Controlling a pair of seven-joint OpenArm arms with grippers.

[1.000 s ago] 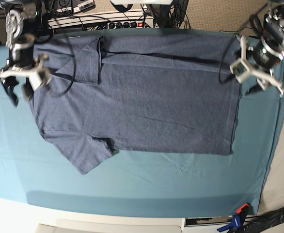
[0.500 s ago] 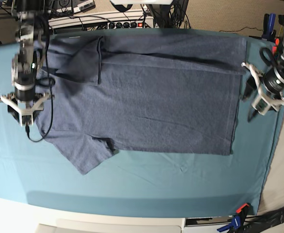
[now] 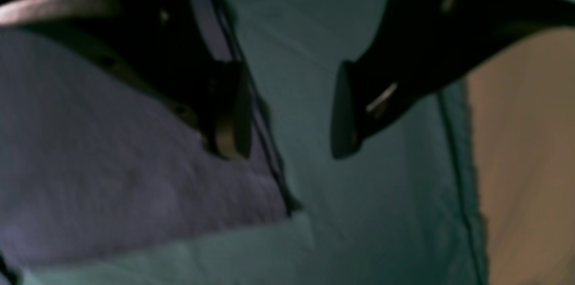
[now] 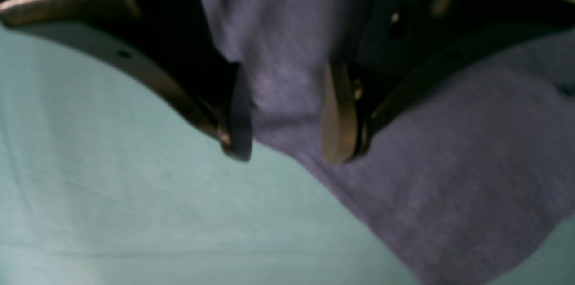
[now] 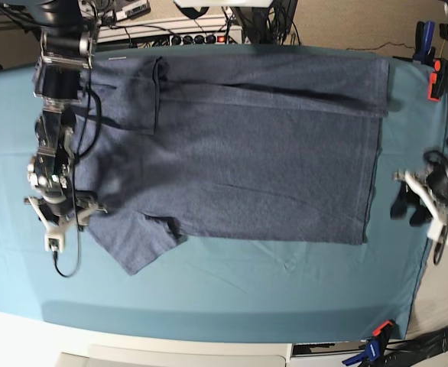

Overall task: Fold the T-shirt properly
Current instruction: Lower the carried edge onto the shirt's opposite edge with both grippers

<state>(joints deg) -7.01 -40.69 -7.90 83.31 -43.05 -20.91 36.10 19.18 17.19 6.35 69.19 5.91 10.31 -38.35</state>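
Observation:
The slate-blue T-shirt (image 5: 247, 153) lies flat on the teal table cloth (image 5: 232, 290), plain side up, its far edge folded over in a strip. At the view's left, my right gripper (image 5: 60, 210) hovers open over the near sleeve (image 5: 136, 241). In the right wrist view the sleeve fabric (image 4: 449, 163) shows behind the gripper (image 4: 287, 145), not pinched. At the view's right, my left gripper (image 5: 407, 212) is open just past the hem. The left wrist view has the gripper (image 3: 287, 141) above the hem's near corner (image 3: 251, 204).
A power strip and cables (image 5: 186, 34) run along the far edge. Clamps (image 5: 373, 340) sit at the front right corner. The cloth's right edge (image 3: 458, 163) meets beige floor close to my left gripper. A white table edge (image 5: 25, 336) borders the front.
Both arms have swept from the shirt's far corners toward the front: the right to the near sleeve, the left to the near hem corner. Both grippers stayed open.

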